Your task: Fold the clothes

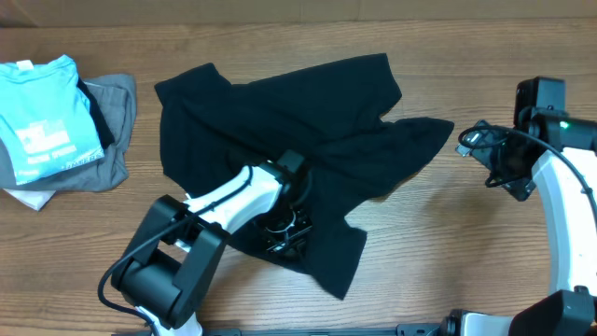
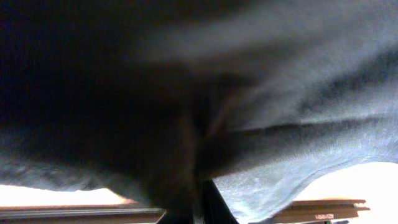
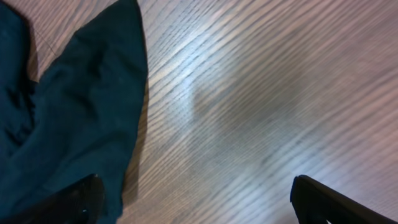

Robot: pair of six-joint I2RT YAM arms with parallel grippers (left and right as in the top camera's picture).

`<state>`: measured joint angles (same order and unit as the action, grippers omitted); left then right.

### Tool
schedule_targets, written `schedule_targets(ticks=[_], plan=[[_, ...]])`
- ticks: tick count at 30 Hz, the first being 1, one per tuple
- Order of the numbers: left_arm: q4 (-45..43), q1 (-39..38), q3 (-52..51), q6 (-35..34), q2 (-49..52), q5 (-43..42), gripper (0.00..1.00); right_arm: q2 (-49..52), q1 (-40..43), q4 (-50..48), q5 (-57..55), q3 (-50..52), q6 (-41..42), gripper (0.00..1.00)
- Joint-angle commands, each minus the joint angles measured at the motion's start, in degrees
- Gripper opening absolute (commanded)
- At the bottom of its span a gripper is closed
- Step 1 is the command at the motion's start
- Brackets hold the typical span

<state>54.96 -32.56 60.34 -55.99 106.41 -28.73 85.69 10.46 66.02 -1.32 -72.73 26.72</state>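
A crumpled black T-shirt (image 1: pixel 289 131) lies spread across the middle of the wooden table. My left gripper (image 1: pixel 284 229) is down on its lower part, and in the left wrist view the black fabric (image 2: pixel 280 143) fills the frame, gathered into a pinch at my jaws (image 2: pixel 189 208). The gripper looks shut on the cloth. My right gripper (image 1: pixel 478 140) hovers just right of the shirt's right sleeve. In the right wrist view it is open (image 3: pixel 196 205) and empty over bare wood, with the sleeve (image 3: pixel 74 118) beside its left finger.
A pile of folded clothes sits at the far left: a light blue T-shirt (image 1: pixel 42 112) on top of a grey garment (image 1: pixel 117 131), with white cloth (image 1: pixel 28 198) showing underneath. Bare wood (image 1: pixel 448 233) lies right of the shirt.
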Motion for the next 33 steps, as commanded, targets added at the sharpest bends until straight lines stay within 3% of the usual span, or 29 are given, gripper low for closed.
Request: schedule_targets(ticks=[1, 12, 17, 20, 22, 23, 24, 27, 28, 33], plan=[[4.4, 4.4, -0.3, 2.9, -0.8, 2.2, 0.04, 1.2, 0.1, -3.6, 4.1, 4.2, -0.2, 1.00], [16.5, 10.3, -0.3, 10.7, -1.9, 13.1, 0.04, 11.8, 0.1, -23.4, 21.0, 12.7, -1.4, 1.00], [17.0, 10.3, -0.3, 10.6, -1.9, 14.8, 0.04, 18.8, 0.1, -25.0, 20.5, 12.7, -1.4, 1.00], [17.0, 10.4, -0.3, 10.6, -1.9, 14.9, 0.04, 21.4, 0.1, -27.9, 18.8, 12.7, -1.1, 0.93], [17.0, 10.4, -0.3, 10.6, -1.9, 15.4, 0.04, 22.4, 0.1, -30.4, 18.1, 12.7, -1.1, 0.85], [17.0, 10.4, -0.3, 10.6, -1.9, 15.5, 0.04, 22.6, 0.1, -31.4, 18.1, 12.7, -1.2, 0.75], [17.0, 10.4, -0.3, 10.6, -1.9, 15.5, 0.04, 22.8, 0.1, -32.5, 18.0, 12.7, -1.2, 0.63], [16.9, 10.5, -0.3, 10.6, -1.9, 15.7, 0.04, 22.8, 0.1, -33.8, 17.6, 12.7, -1.2, 0.10], [16.6, 10.4, -0.3, 10.6, -1.9, 16.1, 0.04, 22.8, 0.2, -33.9, 17.2, 12.6, -1.2, 0.04], [13.3, 10.4, -0.3, 11.4, -1.9, 18.2, 0.04, 22.6, 3.3, -29.6, 9.4, 11.0, 0.8, 0.04]])
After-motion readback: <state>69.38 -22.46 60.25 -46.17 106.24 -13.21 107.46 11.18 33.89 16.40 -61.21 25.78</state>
